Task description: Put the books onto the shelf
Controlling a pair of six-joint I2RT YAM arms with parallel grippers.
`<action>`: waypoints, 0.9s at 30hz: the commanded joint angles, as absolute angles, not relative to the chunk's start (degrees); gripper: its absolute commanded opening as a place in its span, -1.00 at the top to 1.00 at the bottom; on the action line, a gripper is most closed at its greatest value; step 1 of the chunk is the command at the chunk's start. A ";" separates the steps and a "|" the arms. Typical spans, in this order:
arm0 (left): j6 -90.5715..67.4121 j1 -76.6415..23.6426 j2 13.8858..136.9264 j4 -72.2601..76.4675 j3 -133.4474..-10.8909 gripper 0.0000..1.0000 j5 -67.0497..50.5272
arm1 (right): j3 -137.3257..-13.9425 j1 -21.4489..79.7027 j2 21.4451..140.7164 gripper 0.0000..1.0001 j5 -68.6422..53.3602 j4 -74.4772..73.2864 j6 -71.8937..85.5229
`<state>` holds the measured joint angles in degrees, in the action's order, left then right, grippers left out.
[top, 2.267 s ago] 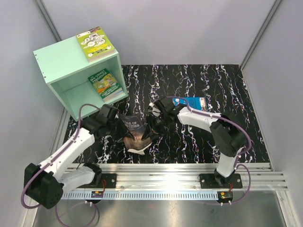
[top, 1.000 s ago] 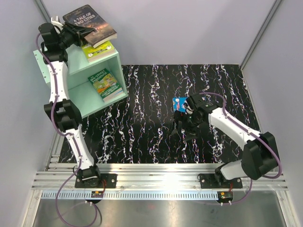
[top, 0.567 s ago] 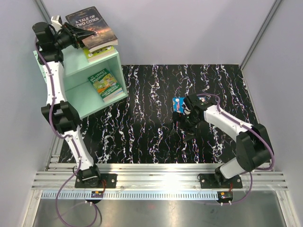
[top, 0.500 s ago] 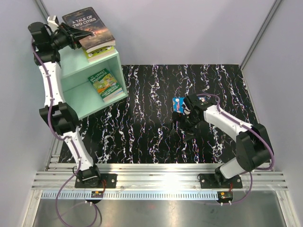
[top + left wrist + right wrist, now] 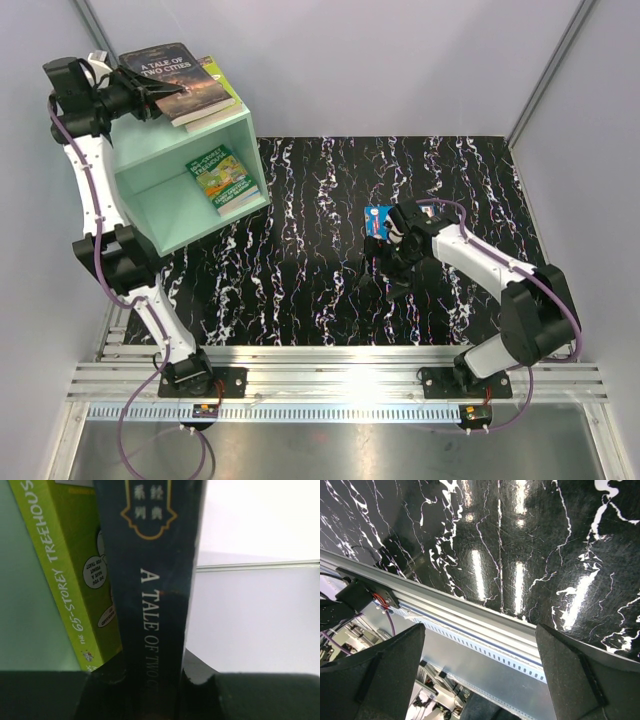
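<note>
My left gripper (image 5: 138,92) is raised at the top of the mint-green shelf (image 5: 168,205) and is shut on the spine end of the dark "A Tale of Two Cities" book (image 5: 178,72). That book lies flat over the lime-green book (image 5: 224,80) on the shelf's top. In the left wrist view the dark spine (image 5: 150,560) fills the middle between my fingers (image 5: 152,667), with the lime-green book (image 5: 75,580) beside it. A green Storey Treehouse book (image 5: 225,178) lies inside the shelf. My right gripper (image 5: 390,268) hangs open and empty over the table, next to a blue book (image 5: 378,220).
The black marbled table (image 5: 300,260) has a grey wall on three sides. An aluminium rail (image 5: 350,360) runs along the near edge and also shows between my open right fingers (image 5: 375,675). The right arm covers part of the blue book.
The left arm has swung further left and drawn the dark book back over the lime-green one on the shelf's top. The right gripper has moved to the right and opened.
</note>
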<state>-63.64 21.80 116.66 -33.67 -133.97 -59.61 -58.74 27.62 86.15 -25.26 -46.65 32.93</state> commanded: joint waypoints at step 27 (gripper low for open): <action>-60.21 23.99 114.70 -47.62 -138.25 -0.97 -62.14 | -56.60 27.25 83.32 -0.97 -27.33 -44.21 31.29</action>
<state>-63.81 22.61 117.62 -37.19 -137.23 -59.99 -56.53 27.62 84.79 -26.65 -44.84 32.71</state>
